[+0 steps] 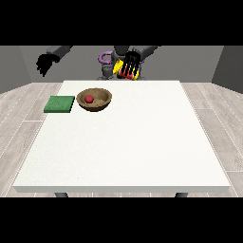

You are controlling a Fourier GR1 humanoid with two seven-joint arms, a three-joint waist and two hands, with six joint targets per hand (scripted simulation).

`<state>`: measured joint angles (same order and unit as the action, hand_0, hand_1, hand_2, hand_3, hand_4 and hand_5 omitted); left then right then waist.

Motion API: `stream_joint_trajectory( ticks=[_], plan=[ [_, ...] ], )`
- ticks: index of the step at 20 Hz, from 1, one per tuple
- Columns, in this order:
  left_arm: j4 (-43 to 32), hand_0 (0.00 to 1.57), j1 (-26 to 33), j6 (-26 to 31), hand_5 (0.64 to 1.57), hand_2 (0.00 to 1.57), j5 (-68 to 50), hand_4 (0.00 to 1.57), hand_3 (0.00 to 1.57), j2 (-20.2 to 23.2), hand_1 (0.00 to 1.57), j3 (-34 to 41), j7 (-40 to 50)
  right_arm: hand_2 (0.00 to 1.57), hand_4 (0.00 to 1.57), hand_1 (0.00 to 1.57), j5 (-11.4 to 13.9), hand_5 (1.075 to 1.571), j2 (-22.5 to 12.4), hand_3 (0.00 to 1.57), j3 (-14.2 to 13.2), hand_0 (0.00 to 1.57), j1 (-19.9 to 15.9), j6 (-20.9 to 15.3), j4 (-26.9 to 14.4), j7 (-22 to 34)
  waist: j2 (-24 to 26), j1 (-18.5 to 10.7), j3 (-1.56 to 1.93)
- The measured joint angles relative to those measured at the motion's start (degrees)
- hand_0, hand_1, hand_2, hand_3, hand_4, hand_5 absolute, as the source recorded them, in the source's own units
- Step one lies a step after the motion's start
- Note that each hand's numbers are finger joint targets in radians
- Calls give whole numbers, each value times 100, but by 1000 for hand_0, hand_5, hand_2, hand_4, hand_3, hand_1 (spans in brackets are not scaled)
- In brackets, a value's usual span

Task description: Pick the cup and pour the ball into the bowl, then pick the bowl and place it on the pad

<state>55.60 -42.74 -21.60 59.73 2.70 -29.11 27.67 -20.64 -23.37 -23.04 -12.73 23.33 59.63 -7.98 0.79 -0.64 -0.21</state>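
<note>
We see the white bench filling most of the front view, with the robot small at twelve o'clock behind its far edge. Toward ten o'clock on the bench sits the wooden bowl, upright, and the red ball lies inside it, a little toward the bowl's nine o'clock side. Just beside the bowl, at its nine o'clock, the green pad lies flat near the bench's edge; we see a narrow strip of white between pad and bowl, so the two are apart.

The hand at the view's right is raised in front of the robot's torso, above the far edge of the bench at about twelve o'clock. Its dark fingers are wrapped round the cup, which is yellow with red showing between the fingers. We cannot tell from this view whether the cup is upright or tipped.

The hand at the view's left hangs in the air at about eleven o'clock, beyond the bench's far corner and well apart from the pad. It carries nothing, and we cannot tell how its fingers lie.
</note>
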Motion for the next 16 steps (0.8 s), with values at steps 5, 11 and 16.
stream_joint_trajectory(
  ticks=[5, 11, 16],
  plan=[
    [1168, 0, 159, -689, 1497, 0, -1922, 407, 0, -187, 0, 978, -590, 0, 700, 0, -25, 1570, 135, 0, 18, 0, -148, -124, -18, 19, -503, -200, -60],
    [2342, 0, 204, 116, 1500, 0, -4372, 214, 0, -94, 0, 2104, -1284, 0, 417, 0, -7, 1570, 370, 0, -70, 0, -144, -512, -9, -115, -850, -773, -52],
    [2675, 0, 117, 1559, 1497, 0, -6104, 330, 0, 661, 0, 3200, -1641, 0, 0, 0, -19, 1570, 531, 0, -198, 0, -123, -813, 18, -330, -1178, -1211, -16]
  ],
)
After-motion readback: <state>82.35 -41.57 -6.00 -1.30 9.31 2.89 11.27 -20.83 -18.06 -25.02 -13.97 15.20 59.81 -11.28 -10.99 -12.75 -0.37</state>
